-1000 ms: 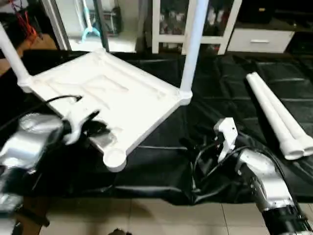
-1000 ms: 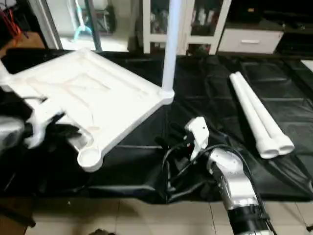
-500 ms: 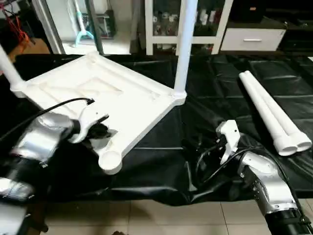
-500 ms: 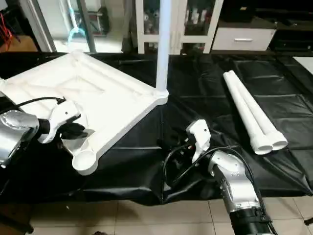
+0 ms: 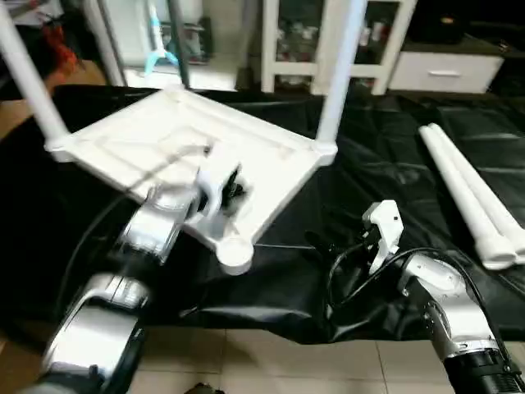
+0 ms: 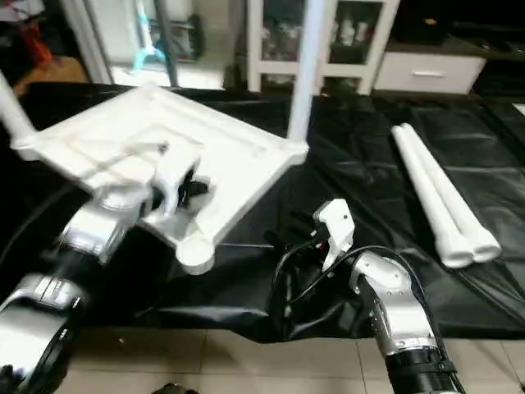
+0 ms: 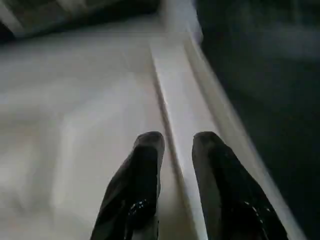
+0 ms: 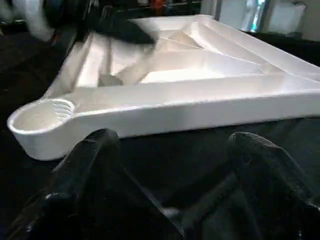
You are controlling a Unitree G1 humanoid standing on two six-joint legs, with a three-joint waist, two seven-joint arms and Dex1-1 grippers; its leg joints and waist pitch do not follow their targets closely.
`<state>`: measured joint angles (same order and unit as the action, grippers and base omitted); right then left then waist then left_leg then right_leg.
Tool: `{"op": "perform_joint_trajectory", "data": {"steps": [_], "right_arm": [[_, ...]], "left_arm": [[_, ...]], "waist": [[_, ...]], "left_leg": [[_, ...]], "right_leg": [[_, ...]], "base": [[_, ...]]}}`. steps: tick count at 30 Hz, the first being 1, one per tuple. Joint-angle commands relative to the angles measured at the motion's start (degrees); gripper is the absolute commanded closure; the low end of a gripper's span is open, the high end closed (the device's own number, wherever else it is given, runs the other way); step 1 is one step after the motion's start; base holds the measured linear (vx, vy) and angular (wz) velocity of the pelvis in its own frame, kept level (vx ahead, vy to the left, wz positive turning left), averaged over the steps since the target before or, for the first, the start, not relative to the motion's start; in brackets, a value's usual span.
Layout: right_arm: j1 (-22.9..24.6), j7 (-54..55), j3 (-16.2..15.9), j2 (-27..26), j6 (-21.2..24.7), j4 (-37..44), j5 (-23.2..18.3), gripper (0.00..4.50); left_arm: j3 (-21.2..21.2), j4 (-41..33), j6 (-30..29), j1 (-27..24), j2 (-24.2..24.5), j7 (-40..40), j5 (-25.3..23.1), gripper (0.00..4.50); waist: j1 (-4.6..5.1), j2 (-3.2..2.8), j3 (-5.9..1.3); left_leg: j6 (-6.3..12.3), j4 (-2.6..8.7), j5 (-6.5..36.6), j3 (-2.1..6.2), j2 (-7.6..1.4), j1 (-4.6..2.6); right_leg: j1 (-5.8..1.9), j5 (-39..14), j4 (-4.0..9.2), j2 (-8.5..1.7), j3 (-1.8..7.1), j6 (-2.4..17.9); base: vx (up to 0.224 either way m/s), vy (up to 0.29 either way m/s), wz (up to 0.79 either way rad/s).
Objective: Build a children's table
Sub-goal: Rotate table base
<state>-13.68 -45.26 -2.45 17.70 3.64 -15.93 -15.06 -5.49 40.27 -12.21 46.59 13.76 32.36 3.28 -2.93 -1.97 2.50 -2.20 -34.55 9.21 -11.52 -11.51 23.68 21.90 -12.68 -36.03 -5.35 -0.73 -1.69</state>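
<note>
Now the white tabletop (image 5: 205, 156) lies upside down on a black sheet (image 5: 385, 164), with its ribbed underside facing up. Two legs are already standing in its corner sockets — one leg (image 5: 340, 66) at the far right corner and another leg (image 5: 29, 78) at the left corner. The near corner socket (image 5: 235, 254) is empty and round, and it points toward the robot.

The left gripper (image 5: 232, 187) is over the tabletop, close to the near-right edge rail. In the left wrist view its two black fingers (image 7: 145, 170) stand a little apart, one on each side of a raised rib, and nothing is clearly grasped between them; whether they touch the plastic I cannot tell.

The right gripper (image 6: 308, 238) rests low on the black sheet, just in front of the tabletop's near edge. Its jaws are spread wide and hold nothing — the right wrist view looks between the fingers (image 8: 95, 160) at the tabletop's side rail and the black sheet.

Two loose legs (image 5: 467, 189) lie side by side on the sheet at the right, well apart from the tabletop. Behind the sheet stands white shelving (image 5: 295, 41).
</note>
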Motion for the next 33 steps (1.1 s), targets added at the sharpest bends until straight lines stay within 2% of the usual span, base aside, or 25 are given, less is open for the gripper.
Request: {"op": "perform_joint_trajectory", "data": {"steps": [1,2,6,7,9,11,12,13,14,15,16,17,18,19,21,24,25,30,31,33], "right_arm": [[-0.28,0.37,0.66,0.36,-0.27,0.85,0.46,0.65],[-0.26,0.41,0.65,0.39,-0.32,0.85,0.45,0.65],[-0.11,0.47,0.49,0.5,-0.4,0.93,0.43,0.65],[-0.05,0.28,0.37,0.59,-0.38,0.98,0.46,0.65],[-0.09,0.21,0.31,0.63,-0.34,0.95,0.47,0.65],[-0.1,0.2,0.3,0.64,-0.34,0.94,0.47,0.65],[-0.2,0.06,0.22,0.73,-0.34,0.82,0.49,0.65],[-0.27,-0.03,0.15,0.79,-0.32,0.76,0.53,0.65],[-0.31,-0.09,0.1,0.84,-0.32,0.73,0.56,0.65],[-0.33,-0.14,0.06,0.88,-0.34,0.7,0.6,0.65],[-0.38,-0.24,-0.06,0.99,-0.4,0.64,0.71,0.65],[-0.39,-0.28,-0.07,1.02,-0.41,0.61,0.69,0.65],[-0.4,-0.32,-0.08,1.05,-0.42,0.56,0.65,0.65],[-0.46,-0.43,-0.16,1.06,-0.44,0.44,0.66,0.65],[-0.67,-0.61,-0.43,1.05,-0.51,0.16,0.8,0.65],[-0.77,-0.66,-0.62,1.04,-0.43,0.26,0.81,0.65],[-0.92,-0.83,-0.71,1.1,-0.38,0.24,0.77,0.65],[-0.74,-1.05,-0.71,1.32,-0.16,0.86,0.67,0.65],[-0.69,-1.04,-0.71,1.35,-0.18,0.91,0.69,0.65],[-0.34,-0.9,-0.52,1.54,-0.12,1.35,0.66,0.65]], "left_arm": [[3.38,0.73,3.32,2.21,-0.27,-3.52,2.05,3.27],[4.19,1.41,4.59,2.85,-0.32,-5.1,1.91,3.27],[5.08,2.46,6.72,4.05,1.89,-5.87,0.63,3.27],[2.5,-0.09,5.04,2.23,4.9,1.92,0.15,3.27],[-1.43,-3.13,4.05,-0.72,9.08,12.06,-0.85,3.27],[-1.77,-3.57,3.86,-1.11,9.56,13.11,-0.78,3.27],[-4.15,-7.55,0.98,-4.2,13.58,20.46,0.08,3.27],[-5.57,-10.63,-1.84,-6.17,16.32,25.12,1.1,3.27],[-6.41,-12.64,-3.66,-7.39,18.07,27.91,1.85,3.27],[-6.82,-13.74,-4.66,-8.11,19.18,29.25,2.2,3.27],[-7.45,-15.64,-6.32,-9.41,21.36,31.25,2.75,3.27],[-7.55,-15.59,-6.49,-9.67,22.02,31.32,2.16,3.27],[-7.63,-15.39,-6.61,-9.91,22.74,31.3,1.32,3.27],[-7.91,-14.74,-6.02,-9.97,23.09,31.18,0.26,3.27],[-8.09,-12.82,-4.1,-9.46,22.89,30.06,-1.66,3.27],[-8.09,-12.44,-4.58,-8.82,22.26,28.87,-2.28,3.27],[-8.82,-12.34,-5.2,-8.32,21.75,28.88,-2.61,3.27],[-10.76,-8.39,-4.99,-6.18,19.25,28.07,-3.93,3.27],[-10.93,-7.33,-4.76,-5.77,18.86,27.85,-4.3,3.27],[-12.11,-3.89,-3.76,-4.65,17.75,27.8,-6.3,3.27]], "waist": [[0.23,0.36,-3.89],[0.55,0.42,-3.79],[1.14,0.3,-3.9],[1.1,0.48,-3.87],[1.14,0.14,-3.92],[1.13,-0.28,-3.77],[1.07,-0.12,-3.74],[0.93,-0.22,-3.72],[1.1,-0.45,-3.5],[1.03,-0.55,-3.67],[1.07,-0.71,-3.47],[1.08,-0.42,-3.35],[0.95,-0.51,-3.3],[0.93,-0.29,-3.17],[0.91,-0.24,-3.03],[1.06,-0.19,-2.99],[1.16,-0.41,-3.13],[1.11,-0.07,-3.41],[1.06,-0.91,-3.56],[1.35,-0.51,-3.64]], "left_leg": [[0.1,4.45,14.75,1.25,-0.99,-1.82],[1.05,4.43,13.78,1.26,-0.89,-1.45],[2.86,4.16,11.73,1.23,-0.91,-1.48],[3.15,4.18,11.17,1.18,-0.94,-1.64],[3.15,4.24,11.23,1.09,-1.15,-1.95],[2.42,4.43,12.11,0.86,-1.41,-2.45],[2.18,4.54,12.47,0.89,-1.47,-2.5],[1.69,4.87,12.86,0.93,-1.7,-2.52],[0.87,5.09,14.56,0.81,-1.61,-2.56],[0.2,5.04,15.08,0.88,-1.65,-2.86],[-0.55,5.26,16.71,0.81,-1.71,-2.97],[-1.26,5.35,18.12,0.67,-1.65,-3.09],[-1.58,5.35,18.77,0.68,-1.62,-3.19],[-2.14,5.44,19.79,0.67,-1.6,-3.13],[-3.14,5.67,21.41,0.84,-1.59,-3.03],[-3.9,5.79,22.5,0.99,-1.57,-2.97],[-3.94,5.76,21.76,1.06,-1.55,-2.94],[-2.53,5.24,18.0,0.8,-1.33,-2.74],[-2.14,5.1,16.35,0.9,-1.25,-2.61],[-1.5,4.91,15.28,0.75,-1.12,-2.59]], "right_leg": [[-1.35,-1.23,4.64,-1.76,0.54,12.37],[-1.59,-0.33,4.57,-1.76,0.45,12.75],[-1.74,1.19,4.48,-1.7,0.38,13.26],[-1.59,1.19,4.5,-1.64,0.37,13.58],[-1.4,0.56,4.38,-1.58,0.46,14.25],[-0.97,1.11,4.35,-1.31,0.51,15.21],[-0.99,0.83,4.41,-1.42,0.52,15.33],[-0.95,0.02,4.22,-1.57,0.51,15.61],[-0.65,-1.63,4.3,-1.22,0.5,15.28],[-0.68,-1.8,4.2,-1.37,0.5,15.27],[-0.37,-3.06,4.33,-1.32,0.59,15.04],[-0.25,-4.2,4.5,-1.26,0.65,14.71],[-0.17,-4.99,4.57,-1.36,0.71,14.56],[-0.15,-6.58,4.76,-1.45,0.8,13.99],[-0.17,-10.17,5.0,-1.74,0.91,12.54],[-0.18,-12.11,5.19,-1.85,0.98,11.54],[-0.23,-11.19,5.15,-1.87,1.0,11.45],[-0.58,-5.62,4.82,-1.72,0.99,12.73],[-0.84,-3.54,4.5,-1.79,0.92,13.09],[-0.98,-0.76,4.48,-1.45,0.78,13.62]], "base": [[0.0,0.0,0.0],[0.0,0.0,0.0],[0.0,0.0,0.0],[0.0,0.0,0.0],[0.0,0.0,0.0],[0.0,0.0,0.0],[0.0,0.0,0.0],[0.0,0.0,0.0],[0.0,0.0,0.0],[0.0,0.0,0.0],[0.0,0.0,0.0],[0.0,0.0,0.0],[0.0,0.0,0.0],[0.0,0.0,0.0],[0.0,0.0,0.0],[0.0,0.0,0.0],[0.0,0.0,0.0],[0.0,0.0,0.0],[0.0,0.0,0.0],[0.0,0.0,0.0]]}}
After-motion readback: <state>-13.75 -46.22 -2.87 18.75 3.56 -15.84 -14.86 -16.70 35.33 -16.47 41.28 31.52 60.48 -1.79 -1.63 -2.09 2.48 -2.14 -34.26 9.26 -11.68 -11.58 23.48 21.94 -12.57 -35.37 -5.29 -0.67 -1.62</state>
